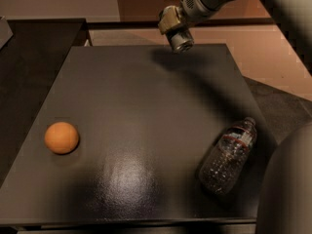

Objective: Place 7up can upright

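Observation:
My gripper (pixel 173 27) hangs above the far edge of the dark table (pixel 146 111), right of centre. It is shut on the 7up can (pixel 181 41), a small silvery can. The can is held in the air, tilted, with a shiny round end facing down towards the table. The can's shadow falls on the table's far right part. My arm comes in from the upper right.
A clear crinkled plastic bottle (pixel 227 155) lies on its side near the table's front right corner. An orange (pixel 61 137) sits at the left. Part of my body (pixel 287 184) fills the lower right corner. A dark counter (pixel 29 57) adjoins the table's left side.

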